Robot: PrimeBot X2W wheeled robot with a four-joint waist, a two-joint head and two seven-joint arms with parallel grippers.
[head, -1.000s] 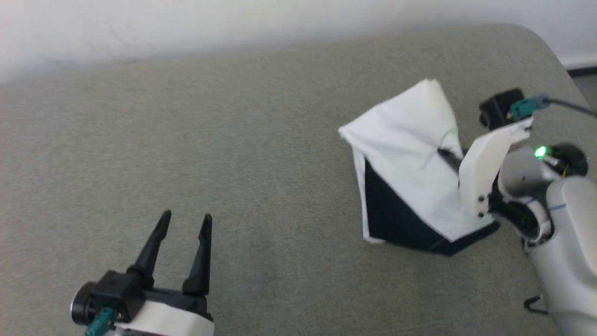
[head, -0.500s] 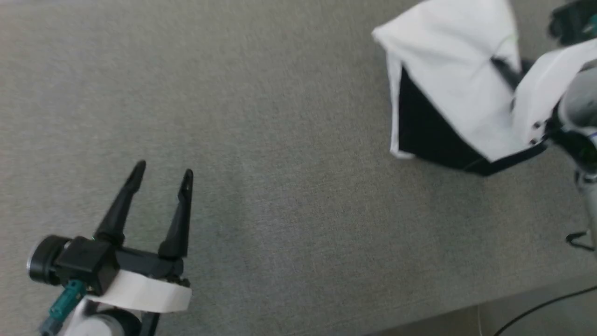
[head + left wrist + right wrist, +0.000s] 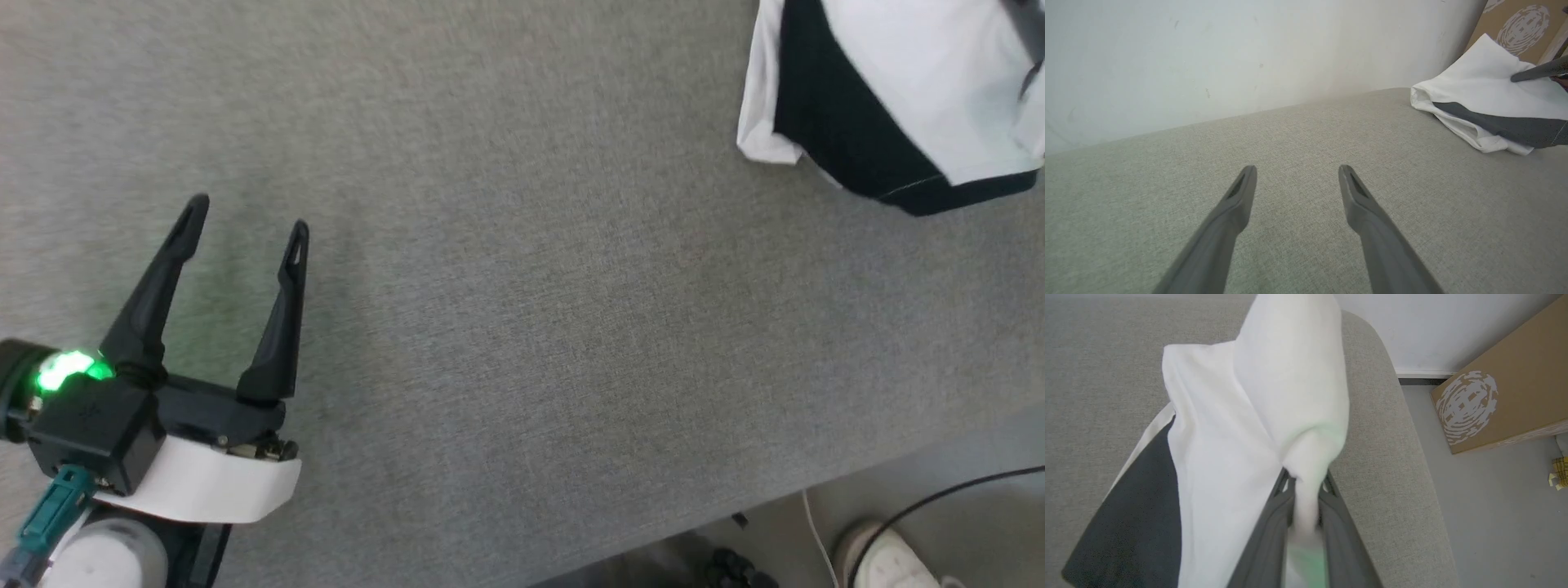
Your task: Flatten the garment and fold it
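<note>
Jaws of our right gripper pinch a white fold of the garment, which sits bunched at the upper right of the head view. Our left gripper hovers at lower left, jaws spread wide over the grey tabletop, well apart from it.

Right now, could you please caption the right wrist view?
Right gripper pinches the white shirt on a grey tabletop.

Bare test room: grey upholstered table, white wall, cardboard box.
</note>
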